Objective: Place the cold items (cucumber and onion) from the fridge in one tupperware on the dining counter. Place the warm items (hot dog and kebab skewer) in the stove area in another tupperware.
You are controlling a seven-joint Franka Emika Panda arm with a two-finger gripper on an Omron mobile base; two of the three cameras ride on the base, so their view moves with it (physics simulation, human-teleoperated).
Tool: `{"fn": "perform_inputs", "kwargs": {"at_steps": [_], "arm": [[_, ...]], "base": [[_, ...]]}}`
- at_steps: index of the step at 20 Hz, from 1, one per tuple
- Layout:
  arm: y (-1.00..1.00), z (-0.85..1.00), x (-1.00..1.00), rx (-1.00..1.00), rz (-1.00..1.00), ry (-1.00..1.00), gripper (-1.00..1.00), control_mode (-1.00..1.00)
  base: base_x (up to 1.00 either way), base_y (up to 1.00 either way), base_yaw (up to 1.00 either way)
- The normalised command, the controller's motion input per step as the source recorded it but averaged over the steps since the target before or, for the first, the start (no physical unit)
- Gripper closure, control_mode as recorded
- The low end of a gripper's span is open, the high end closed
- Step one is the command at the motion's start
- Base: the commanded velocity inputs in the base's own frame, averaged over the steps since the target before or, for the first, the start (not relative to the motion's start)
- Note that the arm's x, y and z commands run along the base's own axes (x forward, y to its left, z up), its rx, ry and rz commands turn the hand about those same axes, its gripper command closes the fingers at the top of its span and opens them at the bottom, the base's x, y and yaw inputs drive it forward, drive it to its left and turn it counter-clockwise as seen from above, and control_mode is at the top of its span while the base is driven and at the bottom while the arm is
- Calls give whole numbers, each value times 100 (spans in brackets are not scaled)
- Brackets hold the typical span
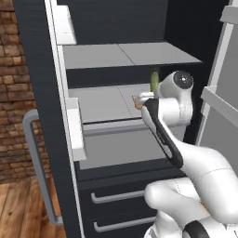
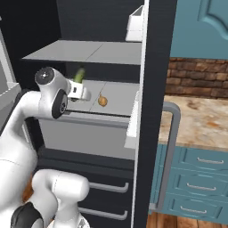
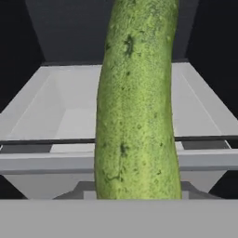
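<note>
One cucumber (image 3: 137, 107) is what the hand (image 2: 78, 91) has got right now, clamped at its lower end. From the hand camera it runs straight up the middle of the shot, bumpy green skin, with the fridge (image 1: 42, 116) interior behind it. From the base cameras you can see the top of the cucumber poking up above the white wrist, tilted a bit, just in front of the middle grey shelf (image 2: 118, 95) of the fridge. It's off the shelf, up in the air.

The onion (image 2: 103, 101) is sitting on that same middle shelf, a little way from the hand, toward the open right-hand door of the fridge. Small tan ball, not touching anything else.

Both fridge doors are swung open, with a white door bin (image 1: 76, 128) and the long silver handle (image 1: 39, 162) on the left one. Past the right door there's a marbled bench (image 2: 200, 122) on teal drawers, well apart from the fridge shelves.
</note>
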Motion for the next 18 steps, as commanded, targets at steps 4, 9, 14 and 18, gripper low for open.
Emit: {"fn": "perform_inputs", "kwargs": {"at_steps": [4, 9, 14, 18], "arm": [[-3, -66, -48, -19, -6, 10, 100, -100], [-1, -69, -14, -24, -3, 21, 100, -100], [0, -23, -4, -8, -3, 6, 100, 100], [0, 0, 0, 0, 0, 0, 100, 100]], "base": [[0, 0, 0], [0, 0, 0], [-20, -2, -14], [-59, -4, -37]]}}
